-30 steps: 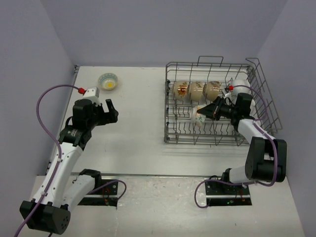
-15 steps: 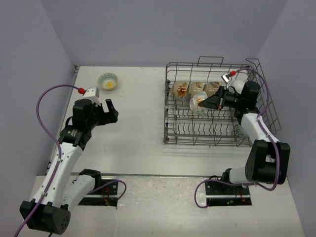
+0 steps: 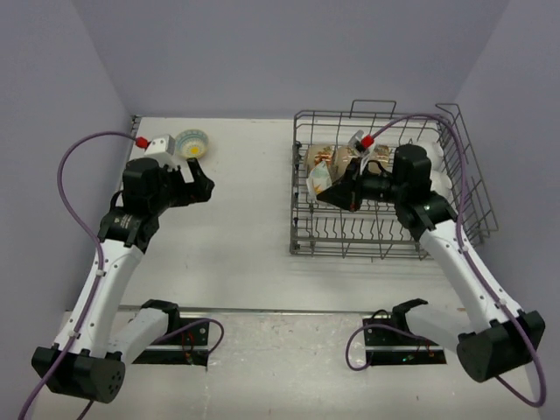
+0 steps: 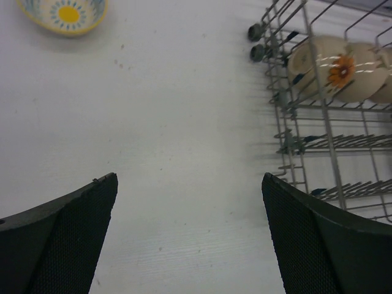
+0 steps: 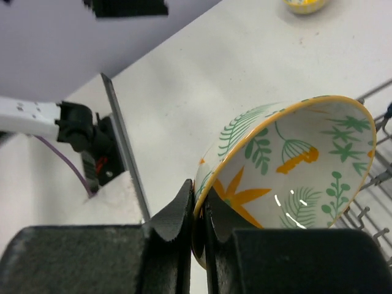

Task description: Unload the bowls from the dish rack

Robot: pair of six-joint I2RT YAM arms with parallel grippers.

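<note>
Well left of the dish rack [image 3: 302,229], the left pincer [image 3: 197,184] hangs wide and empty near a yellow-centred bowl [image 3: 191,143] already on the bench [image 3: 254,201]. At the rack's left edge, the right pincer [image 5: 199,205] has clamped the leaf-patterned bowl [image 5: 288,165] by its rim and carried it up off the tines. Cream bowls [image 4: 334,67] remain racked behind.

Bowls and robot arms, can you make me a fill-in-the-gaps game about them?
The right gripper is shut on the ____ of the leaf-patterned bowl. The left gripper stands ____ and holds nothing. The yellow-centred bowl sits on the ____, not in the dish rack.
Missing words: rim; open; table.
</note>
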